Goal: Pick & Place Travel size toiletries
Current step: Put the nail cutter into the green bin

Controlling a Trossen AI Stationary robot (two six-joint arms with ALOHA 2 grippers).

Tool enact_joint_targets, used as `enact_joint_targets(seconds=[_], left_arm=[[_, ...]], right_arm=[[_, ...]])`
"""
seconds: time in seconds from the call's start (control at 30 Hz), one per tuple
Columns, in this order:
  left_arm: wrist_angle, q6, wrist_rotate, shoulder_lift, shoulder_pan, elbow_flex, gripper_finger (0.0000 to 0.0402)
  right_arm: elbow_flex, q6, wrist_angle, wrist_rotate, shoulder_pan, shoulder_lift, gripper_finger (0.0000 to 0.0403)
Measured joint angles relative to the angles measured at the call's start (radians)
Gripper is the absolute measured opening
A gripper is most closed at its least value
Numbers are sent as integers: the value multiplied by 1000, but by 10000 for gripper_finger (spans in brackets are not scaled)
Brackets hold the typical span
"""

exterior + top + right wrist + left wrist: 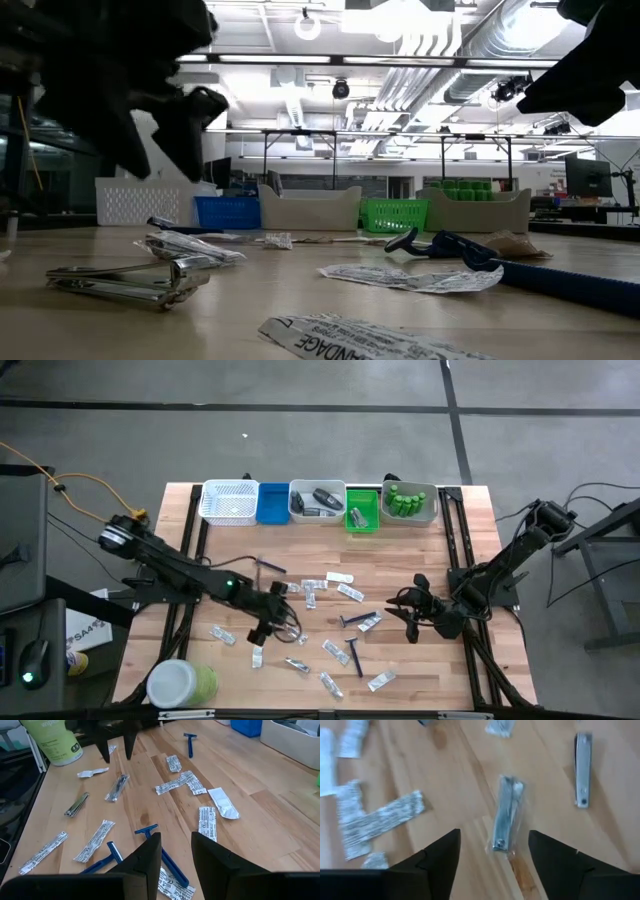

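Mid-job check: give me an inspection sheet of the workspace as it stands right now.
Surface: wooden table, bare patches between scattered items.
Job's things: wrapped nail clipper lying between the left end effector's fingers, a bare nail clipper beside it; blue razors and bandage sachets near the right end effector; sorted bins along the far edge.
Clutter: big green jar at the near left corner.
Grippers: left end effector open, empty; right end effector empty.
Cables: yellow cable off the table's left.
Surroundings: grey floor.
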Motion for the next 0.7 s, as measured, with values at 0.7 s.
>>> enact_joint_targets(seconds=[0.7], left_arm=[[-132, 107, 35, 275, 0, 159, 192]], right_arm=[[0, 0, 0, -27, 0, 0, 100]])
